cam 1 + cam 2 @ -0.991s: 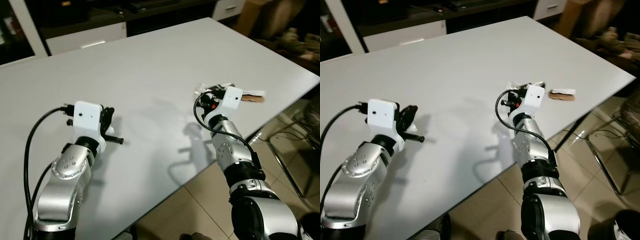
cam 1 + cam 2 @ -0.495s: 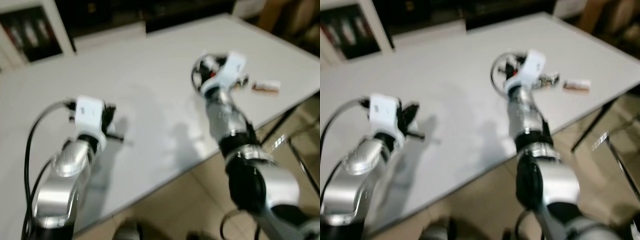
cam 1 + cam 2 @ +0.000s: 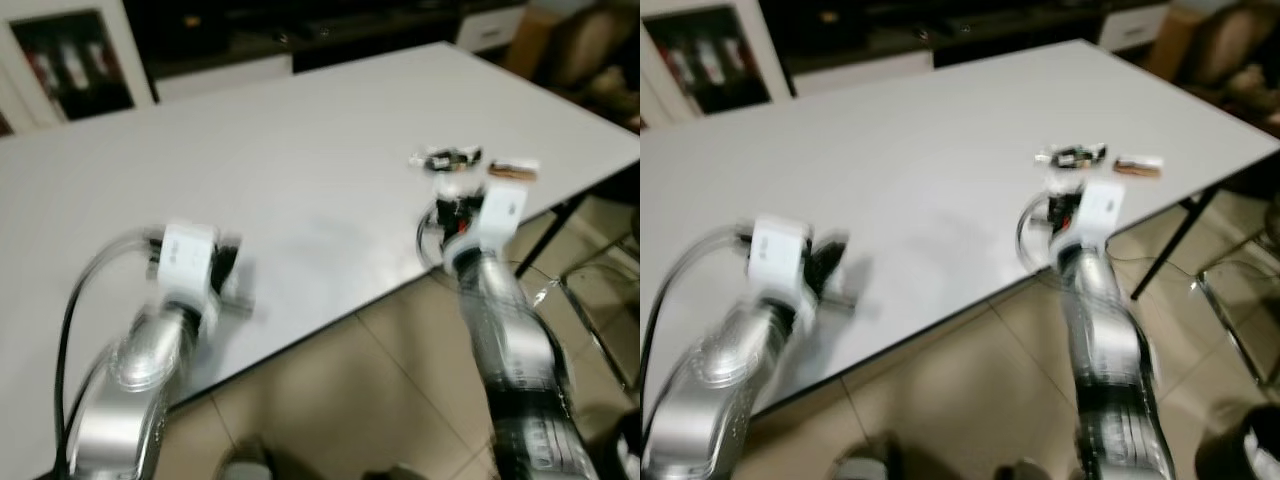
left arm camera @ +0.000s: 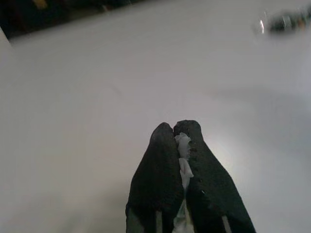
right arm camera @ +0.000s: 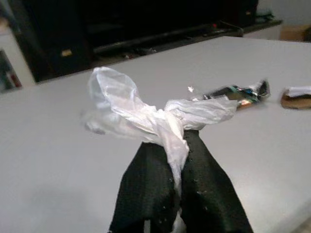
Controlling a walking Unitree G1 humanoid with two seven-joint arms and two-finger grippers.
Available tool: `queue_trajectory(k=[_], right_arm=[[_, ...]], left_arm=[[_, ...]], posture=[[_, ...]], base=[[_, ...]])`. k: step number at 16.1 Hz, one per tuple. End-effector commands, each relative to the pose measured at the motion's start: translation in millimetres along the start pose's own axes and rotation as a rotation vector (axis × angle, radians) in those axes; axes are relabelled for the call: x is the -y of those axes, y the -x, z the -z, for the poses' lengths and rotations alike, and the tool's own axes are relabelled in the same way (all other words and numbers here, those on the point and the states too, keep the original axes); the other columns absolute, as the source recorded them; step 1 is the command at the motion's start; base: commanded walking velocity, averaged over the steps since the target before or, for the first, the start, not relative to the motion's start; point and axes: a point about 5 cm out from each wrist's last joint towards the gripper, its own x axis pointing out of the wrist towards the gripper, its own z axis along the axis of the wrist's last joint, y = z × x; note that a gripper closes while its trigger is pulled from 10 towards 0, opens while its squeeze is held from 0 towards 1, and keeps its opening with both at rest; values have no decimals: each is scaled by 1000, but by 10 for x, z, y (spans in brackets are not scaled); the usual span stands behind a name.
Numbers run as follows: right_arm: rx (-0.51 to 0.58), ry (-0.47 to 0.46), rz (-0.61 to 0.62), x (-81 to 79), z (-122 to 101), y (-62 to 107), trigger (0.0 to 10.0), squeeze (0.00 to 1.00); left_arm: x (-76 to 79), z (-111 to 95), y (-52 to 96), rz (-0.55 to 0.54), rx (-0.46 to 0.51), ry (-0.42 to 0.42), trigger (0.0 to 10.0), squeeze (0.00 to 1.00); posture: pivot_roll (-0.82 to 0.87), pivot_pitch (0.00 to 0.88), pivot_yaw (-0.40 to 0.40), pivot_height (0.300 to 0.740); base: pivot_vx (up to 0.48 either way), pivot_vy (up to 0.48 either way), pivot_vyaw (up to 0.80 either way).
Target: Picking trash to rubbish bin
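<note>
My right gripper (image 5: pixel 181 137) is shut on a crumpled white plastic bag (image 5: pixel 141 114), held above the white table (image 3: pixel 300 150) near its front right edge. In the blurred left eye view that gripper (image 3: pixel 450 192) sits just short of a shiny wrapper (image 3: pixel 447 158) and a brown-and-white scrap (image 3: pixel 513 170), both lying on the table. The same shiny wrapper (image 5: pixel 235 92) lies beyond the bag. My left gripper (image 4: pixel 174 128) is shut on a small white paper scrap (image 4: pixel 183 156) and hovers over the table's front left part (image 3: pixel 228 272).
Tiled floor (image 3: pixel 380 380) lies in front of the table. A metal chair frame (image 3: pixel 600 300) stands at the right. A dark round bin-like thing (image 3: pixel 1245 445) sits on the floor at bottom right. Dark cabinets (image 3: pixel 250 30) line the far side.
The camera has pulled back, and more floor shows. My right gripper has come off the trash pile with the white bag and moved back toward the table's edge; the shiny wrapper stays behind.
</note>
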Motion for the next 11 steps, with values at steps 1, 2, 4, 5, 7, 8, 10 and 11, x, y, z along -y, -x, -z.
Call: queue_trajectory(k=[1, 2, 4, 5, 7, 8, 10, 11], right_arm=[[-7, 45, 5, 19, -67, 43, 10000, 0], [-67, 83, 31, 100, -5, 269, 10000, 0], [-134, 82, 60, 130, 37, 602, 10000, 0], [-149, 80, 68, 102, 45, 705, 10000, 0], [-192, 81, 97, 71, 80, 848, 10000, 0], [-200, 66, 111, 46, 78, 888, 10000, 0], [-209, 96, 93, -5, 11, 911, 10000, 0], [-217, 100, 91, -13, 5, 920, 10000, 0]], left_arm=[[17, -65, -2, 0, 20, -16, 10000, 0], [72, -30, 55, 11, 10, -30, 10000, 0], [167, -17, 113, 31, 3, -48, 10000, 0], [200, -9, 125, 44, 1, -39, 10000, 0], [254, -1, 128, 88, 7, -53, 10000, 0], [250, 9, 121, 85, 5, -48, 10000, 0], [272, -12, 81, 85, 8, -33, 10000, 0], [289, -14, 77, 95, 10, -38, 10000, 0]], posture=[[-41, 119, -28, 740], [-38, 122, -32, 740], [-37, 122, -30, 740], [-42, 120, -26, 740], [-49, 115, -23, 740], [-59, 116, -14, 740], [-61, 120, -5, 740], [-60, 111, -2, 740]], base=[[0, 0, 0], [0, 0, 0], [0, 0, 0], [0, 0, 0], [0, 0, 0], [0, 0, 0], [0, 0, 0], [0, 0, 0]])
